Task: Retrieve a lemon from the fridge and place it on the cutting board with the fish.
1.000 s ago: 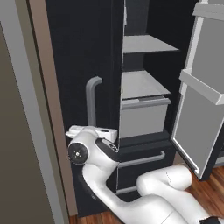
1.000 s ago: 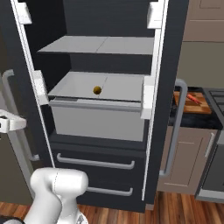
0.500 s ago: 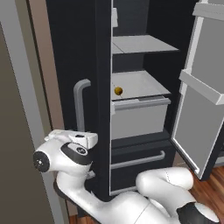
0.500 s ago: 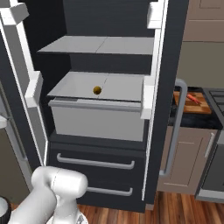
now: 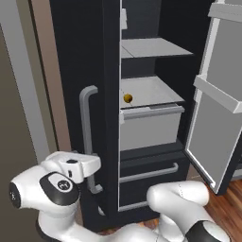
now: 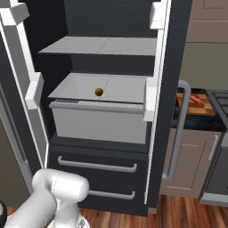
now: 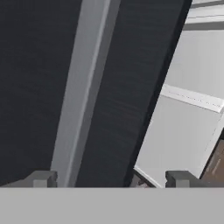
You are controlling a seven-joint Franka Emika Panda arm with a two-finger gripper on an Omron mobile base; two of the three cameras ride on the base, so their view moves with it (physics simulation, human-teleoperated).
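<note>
The black fridge (image 6: 111,26) stands with both doors swung out. The small yellow-orange lemon (image 6: 99,91) lies on the light grey shelf above the bin, and it shows too as the lemon (image 5: 127,98) in the left base view. On the counter to the right lies the orange-brown cutting board (image 6: 199,107), with the reddish fish (image 6: 196,100) on top. My gripper (image 7: 109,179) is open, its fingertips (image 7: 41,178) wide apart with nothing between them. Just ahead runs the grey bar handle (image 7: 83,87) of the left door. My hand (image 5: 72,166) hangs low beside that handle (image 5: 87,137).
The open right door (image 5: 220,99) juts out on the right, and its long handle (image 6: 179,129) hangs in front of the beige cabinet. Two lower drawers (image 6: 95,167) are shut. A brown wall panel (image 5: 45,80) bounds the left. The stove edge (image 6: 220,100) is at far right.
The gripper has opened and let go of the left door's handle. The left door has swung wider, baring the shelf with the lemon. My arm has drawn back and down to the left.
</note>
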